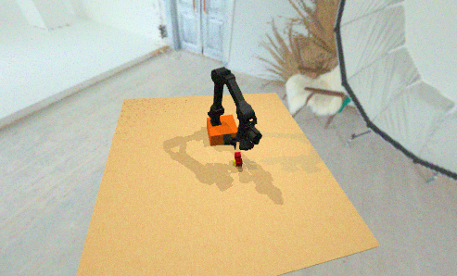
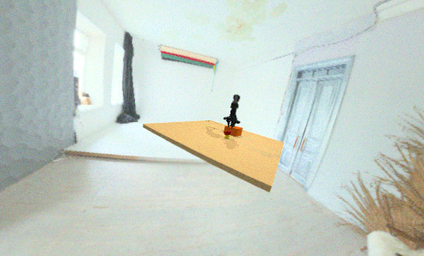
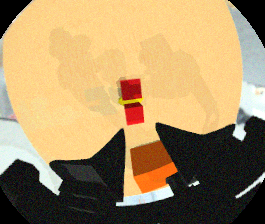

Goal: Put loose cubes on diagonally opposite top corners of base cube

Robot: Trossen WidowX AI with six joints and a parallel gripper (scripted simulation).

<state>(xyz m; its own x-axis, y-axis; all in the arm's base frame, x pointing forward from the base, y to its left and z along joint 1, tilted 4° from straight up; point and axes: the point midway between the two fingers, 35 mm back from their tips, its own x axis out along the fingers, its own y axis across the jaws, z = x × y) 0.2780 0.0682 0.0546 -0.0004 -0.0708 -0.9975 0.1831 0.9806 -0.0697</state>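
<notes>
Two red cubes sit on the yellow base cube (image 1: 234,163) (image 2: 227,137) (image 3: 131,101). In the wrist view one red cube (image 3: 131,89) is farther from the fingers and the other red cube (image 3: 134,114) is nearer, with a yellow strip between them. In the top view one red cube (image 1: 237,155) shows behind the other (image 1: 238,162). The cubes hide most of the base; their exact gap and level are too small to tell. My gripper (image 1: 237,145) (image 2: 230,125) (image 3: 140,127) is open and empty, above the cubes and apart from them.
The orange block (image 1: 222,131) (image 2: 234,131) (image 3: 154,167) at the arm's foot stands close behind the cubes. All of it stands on the tan table top (image 1: 192,222) (image 2: 251,161) (image 3: 183,110), where the arm's shadows fall around the cubes.
</notes>
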